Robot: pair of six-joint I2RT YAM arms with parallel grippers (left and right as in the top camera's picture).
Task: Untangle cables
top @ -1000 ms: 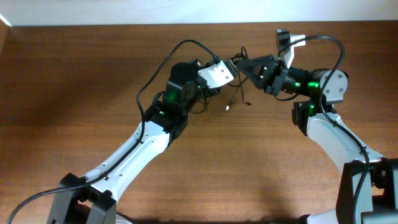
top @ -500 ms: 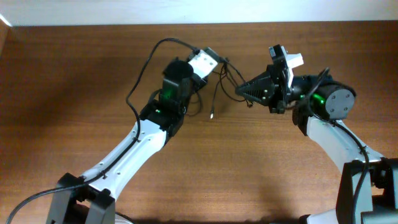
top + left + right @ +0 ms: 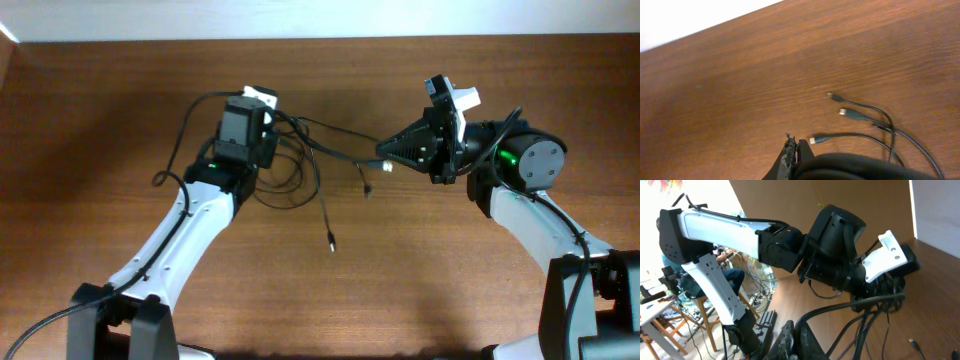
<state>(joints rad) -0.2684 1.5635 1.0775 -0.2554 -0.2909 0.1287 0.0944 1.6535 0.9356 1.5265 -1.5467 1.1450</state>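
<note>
Left gripper point(image 3: 270, 125) has swung away from the right gripper point(image 3: 384, 158), both clamped shut, seemingly on the cables point(image 3: 320, 195), drawing strands out between them and loosening the tangle.

Overhead looks straight down on the wooden table point(image 3: 400, 290) from high up. Left wrist tilts down close over it. Right wrist faces across it at the left arm point(image 3: 725, 222), shared with overhead.

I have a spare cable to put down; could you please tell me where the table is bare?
Bare: the front of the table, between left arm and right arm, short of the loose plug; also the far-left corner. Crowded: cables stretched from left arm to right hand.
</note>
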